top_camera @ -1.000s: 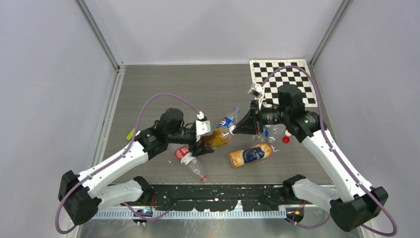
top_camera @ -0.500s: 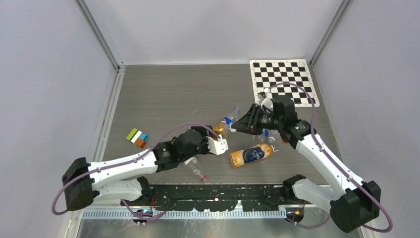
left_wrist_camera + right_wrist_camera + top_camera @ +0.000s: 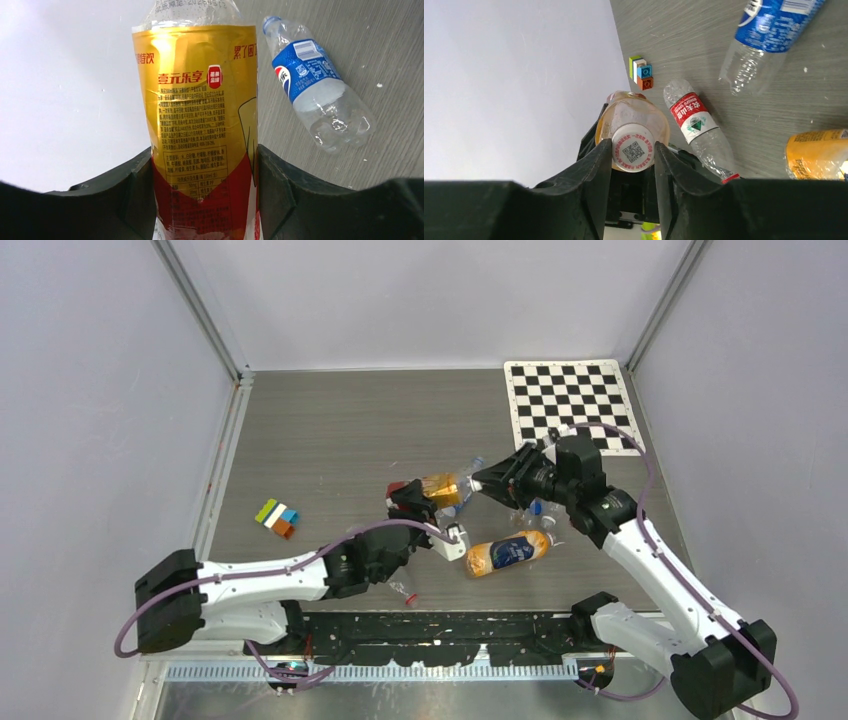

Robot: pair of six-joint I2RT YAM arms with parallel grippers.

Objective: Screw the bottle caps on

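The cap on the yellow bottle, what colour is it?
The cap is white with a black square code; best seen in the right wrist view.

The yellow bottle (image 3: 200, 100) reads 壹元乐享; its white cap (image 3: 633, 152) bears a QR code.

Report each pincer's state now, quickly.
Left pincer: closed on the yellow-label bottle.
Right pincer: fingers flank the white cap on that bottle; whether it grips cannot be told.

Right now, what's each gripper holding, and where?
Left gripper grips the yellow-labelled bottle by its lower body. Right gripper brackets its white cap; grip unclear.
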